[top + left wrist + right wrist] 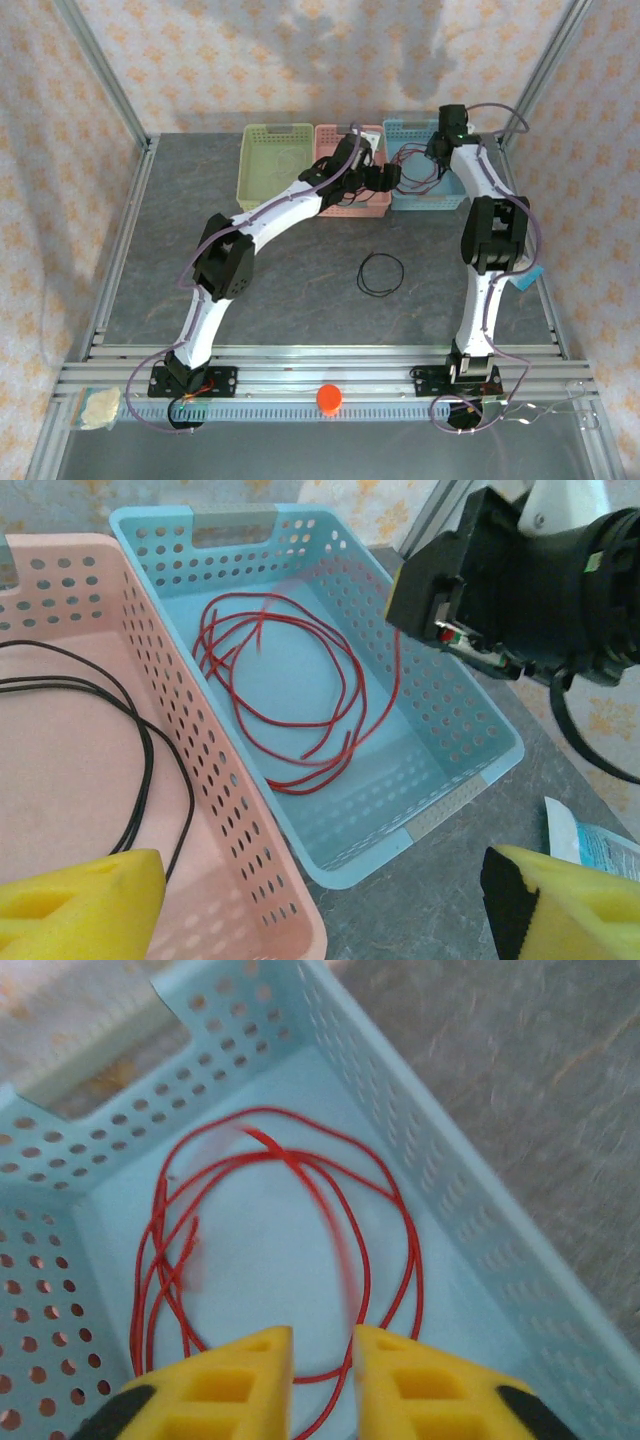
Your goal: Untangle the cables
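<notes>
A red cable (288, 1157) lies coiled on the floor of the blue basket (470, 1210). My right gripper (323, 1345) hovers just above it, jaws parted a little. One blurred red strand runs through the gap beside the right finger and is not pinched. In the left wrist view the same red cable (207, 645) rests in the blue basket (455, 798), and a black cable (148, 760) lies in the pink basket (245, 830). My left gripper (320, 900) is wide open and empty over the two baskets' near corners. Another black cable (362, 276) forms a small loop on the table.
Green (262, 190), pink (362, 211) and blue (430, 205) baskets stand side by side at the back. The right arm's wrist (530, 580) hangs close above the blue basket. A white packet (590, 845) lies on the table at right. An orange ball (329, 398) sits on the front rail.
</notes>
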### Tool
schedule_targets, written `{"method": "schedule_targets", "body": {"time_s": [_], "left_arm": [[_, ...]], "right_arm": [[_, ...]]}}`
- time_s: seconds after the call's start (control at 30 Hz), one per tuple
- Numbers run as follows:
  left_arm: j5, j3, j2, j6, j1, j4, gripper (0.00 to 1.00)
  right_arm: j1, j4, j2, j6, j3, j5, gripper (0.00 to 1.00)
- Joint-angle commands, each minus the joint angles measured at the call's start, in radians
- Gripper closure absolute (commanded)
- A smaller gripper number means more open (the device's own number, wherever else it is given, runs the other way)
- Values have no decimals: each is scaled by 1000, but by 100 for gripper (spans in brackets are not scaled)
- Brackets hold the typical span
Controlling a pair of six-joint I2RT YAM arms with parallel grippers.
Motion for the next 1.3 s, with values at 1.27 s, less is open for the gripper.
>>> {"method": "schedule_targets", "body": {"time_s": [1.27], "left_arm": [[-50,-986,-620,-173,-34,371,19]], "right_arm": [[401,100,-644,134,-799,-1,63]]}}
